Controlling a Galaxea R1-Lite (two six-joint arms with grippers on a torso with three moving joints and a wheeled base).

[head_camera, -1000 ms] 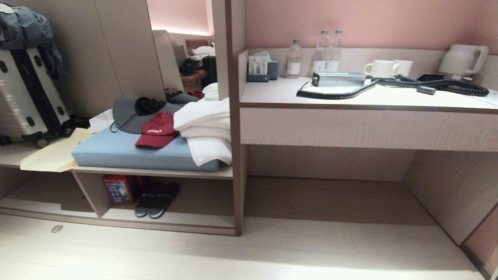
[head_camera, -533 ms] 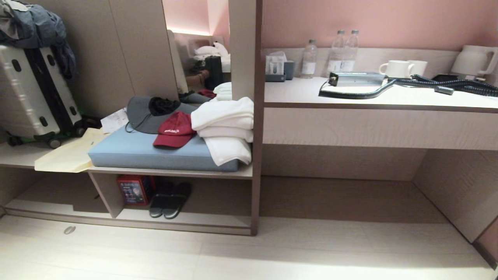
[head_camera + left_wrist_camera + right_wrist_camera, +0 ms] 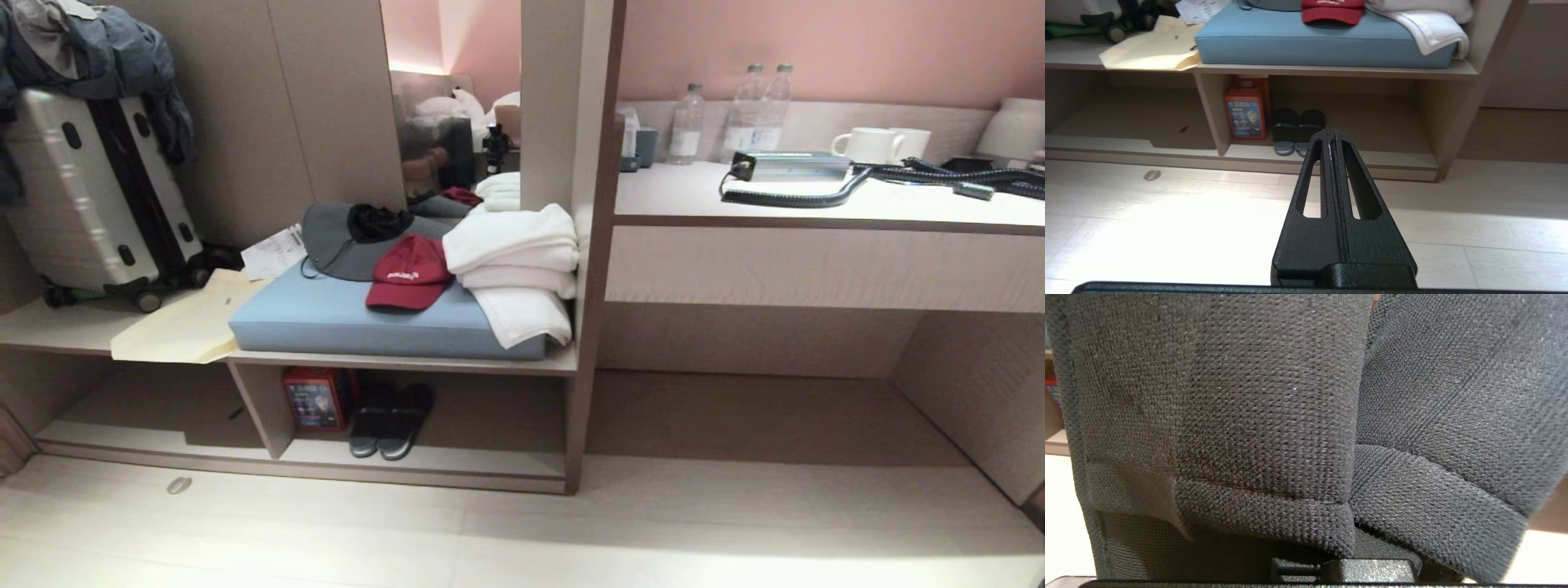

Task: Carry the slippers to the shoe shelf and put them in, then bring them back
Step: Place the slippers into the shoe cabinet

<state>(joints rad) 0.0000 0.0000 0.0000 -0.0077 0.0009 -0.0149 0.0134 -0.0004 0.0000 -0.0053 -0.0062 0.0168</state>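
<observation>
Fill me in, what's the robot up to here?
The right pincer is shut on the grey slippers, which hang in front of its camera. The left pincer is shut and empty, pointing toward the shoe shelf, where a darker pair sits beside a red box. The slippers are not yet in.

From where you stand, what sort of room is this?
Most likely a hotel room: a suitcase on a luggage bench, folded white towels, and a counter with water bottles, cups and a kettle.
</observation>
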